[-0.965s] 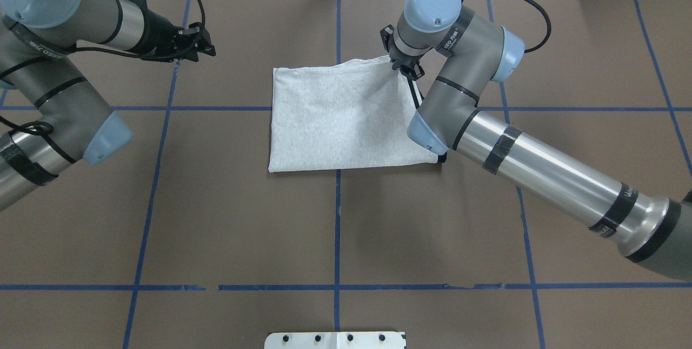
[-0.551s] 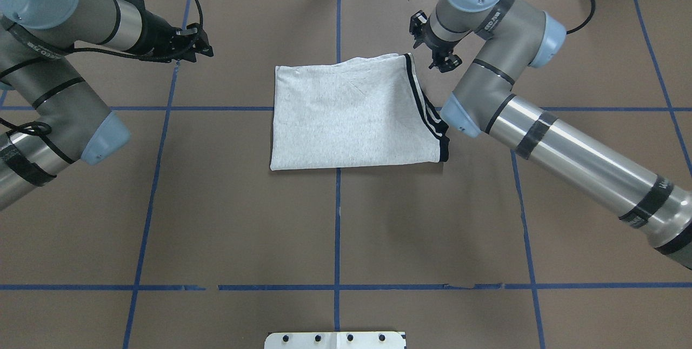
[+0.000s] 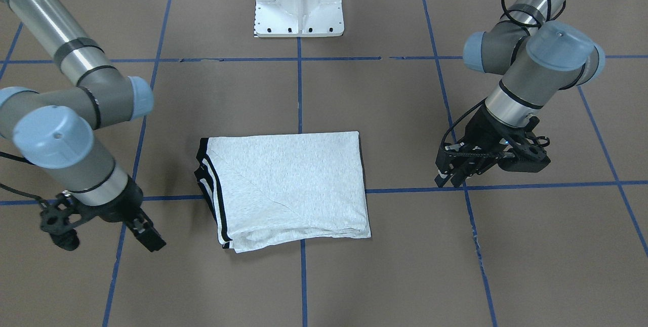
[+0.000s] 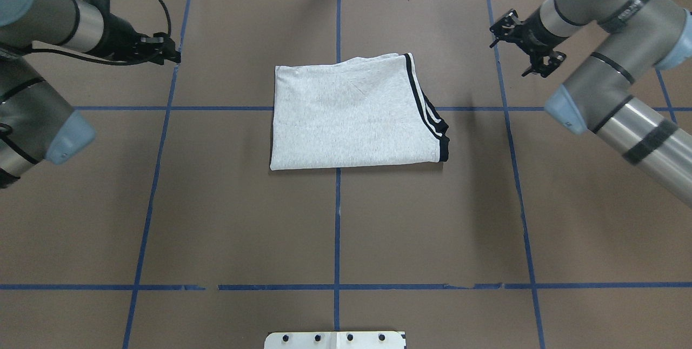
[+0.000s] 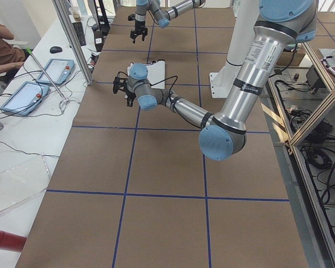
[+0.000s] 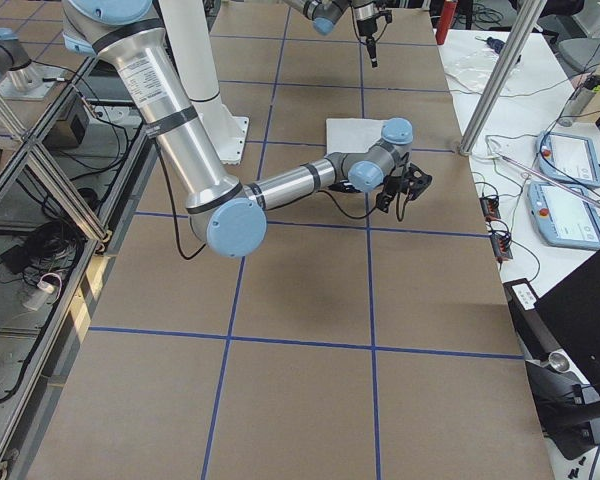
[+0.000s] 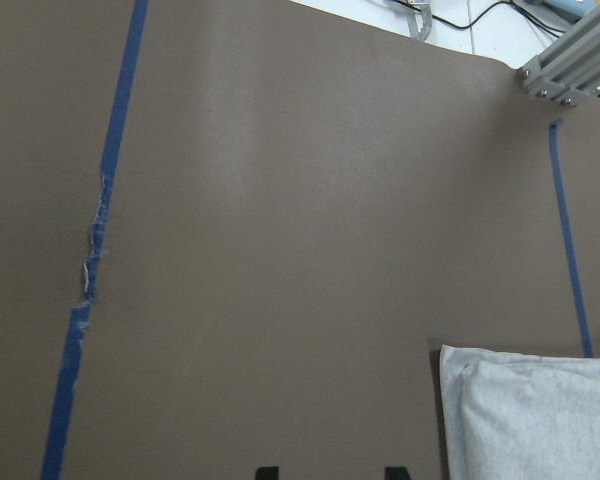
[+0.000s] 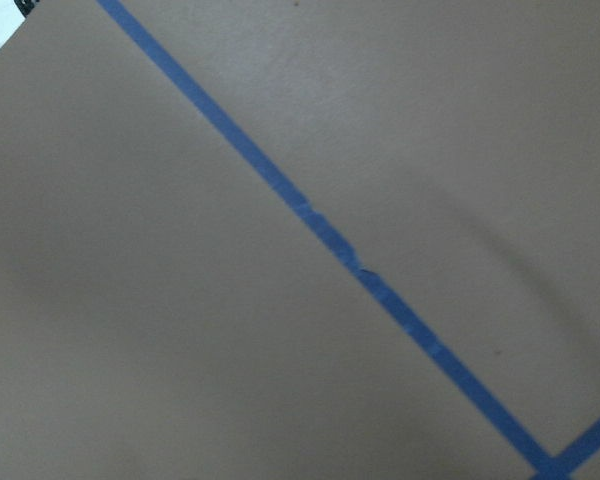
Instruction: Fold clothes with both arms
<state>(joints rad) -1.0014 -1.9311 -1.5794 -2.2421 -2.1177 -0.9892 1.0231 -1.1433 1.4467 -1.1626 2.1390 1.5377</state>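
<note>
At the left of the overhead view the left arm (image 4: 32,100) comes in cut off by the frame edge, its upper links out of sight. Its left claw (image 4: 172,57) hangs over bare bench (image 4: 243,203), well apart from the cloth. The left wrist view shows only the tips of two black fingers (image 7: 267,470) at the bottom edge, spread with nothing between them. That same view catches just one corner of the T-shirt, cropped by the lower right of the frame.

The T-shirt (image 4: 346,116) lies flat in the middle of the bench, folded into a rough rectangle. It sits across the central blue tape line (image 4: 337,219) and hides that stretch of it. Only plain heather-grey cloth and the black stripes along its right edge show; the rest is folded under. The layers at that striped edge sit slightly stepped.

Near the bench's front edge, the white pedestal (image 4: 335,340) is mostly cut off in the overhead view.

At the right, the right arm (image 4: 611,84) also runs out of the frame. Its right claw (image 3: 149,236) is held over bare bench, clear of the shirt's striped side. Its black fingers are spread wide open, and the right wrist view shows only brown surface and tape.
</note>
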